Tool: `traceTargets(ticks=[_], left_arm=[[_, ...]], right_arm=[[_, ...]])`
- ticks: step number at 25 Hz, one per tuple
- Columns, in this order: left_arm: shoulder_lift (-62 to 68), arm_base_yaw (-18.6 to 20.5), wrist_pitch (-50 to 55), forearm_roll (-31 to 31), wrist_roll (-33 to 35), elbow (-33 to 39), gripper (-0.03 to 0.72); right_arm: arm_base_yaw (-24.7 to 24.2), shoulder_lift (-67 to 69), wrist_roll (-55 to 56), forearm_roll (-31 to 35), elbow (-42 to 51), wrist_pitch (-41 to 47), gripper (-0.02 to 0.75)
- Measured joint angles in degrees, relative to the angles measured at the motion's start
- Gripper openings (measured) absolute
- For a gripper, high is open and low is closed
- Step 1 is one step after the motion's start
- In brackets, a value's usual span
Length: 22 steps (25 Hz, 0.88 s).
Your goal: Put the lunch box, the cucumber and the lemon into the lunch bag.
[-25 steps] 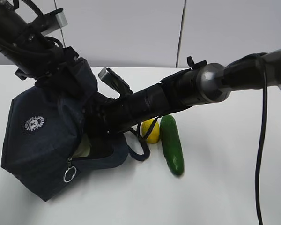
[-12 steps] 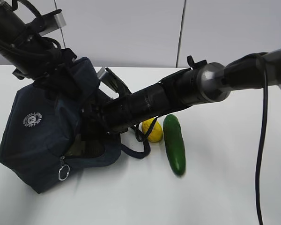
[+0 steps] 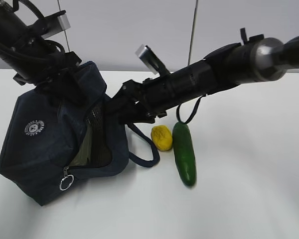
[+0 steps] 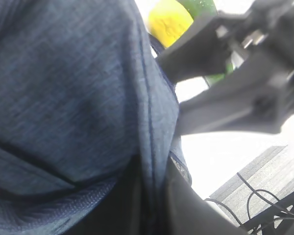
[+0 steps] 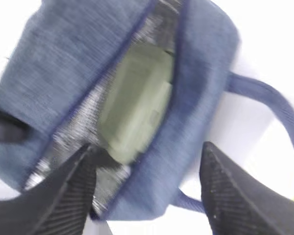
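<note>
The navy lunch bag (image 3: 45, 144) stands tilted at the left with its top open. My left gripper (image 3: 65, 79) is shut on the fabric of its top edge, which sits pinched between the jaws in the left wrist view (image 4: 154, 196). The sage-green lunch box (image 5: 137, 103) lies inside the bag, seen through the opening (image 3: 87, 149). My right gripper (image 3: 114, 107) hovers just outside the opening, open and empty (image 5: 147, 196). The yellow lemon (image 3: 162, 137) and the dark green cucumber (image 3: 184, 153) lie side by side on the table right of the bag. The lemon (image 4: 169, 17) also shows in the left wrist view.
One loop handle (image 3: 144, 149) of the bag lies on the white table (image 3: 239, 189) between bag and lemon. The zipper's metal ring pull (image 3: 66, 184) hangs at the bag's lower front. The right arm (image 3: 214, 74) stretches above lemon and cucumber.
My right gripper has drawn back up and right out of the bag's opening, empty. The lunch box stays inside. The bag shifted slightly left; the left gripper keeps its hold.
</note>
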Motion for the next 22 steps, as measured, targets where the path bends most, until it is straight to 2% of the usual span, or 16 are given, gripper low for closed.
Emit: traceTargets(ticks=[6, 11, 16, 22], left_arm=[[-0.7, 0.0, 2.0, 0.3, 0.0, 0.0, 0.017], [-2.2, 0.0, 2.4, 1.9, 0.0, 0.0, 0.017], [-5.0, 0.4, 3.0, 7.0, -2.0, 0.0, 0.017], [-5.4, 1.2, 4.2, 8.0, -2.3, 0.0, 0.017]], right_arm=[[-4.6, -4.3, 4.8, -5.2, -0.2, 1.1, 0.497], [-5.1, -7.2, 14.4, -21.7, -1.7, 1.1, 0.497], [-5.1, -7.2, 24.0, -34.1, -2.0, 0.8, 0.489], [-4.9, -7.2, 33.9, -47.3, -2.0, -0.2, 0.481]])
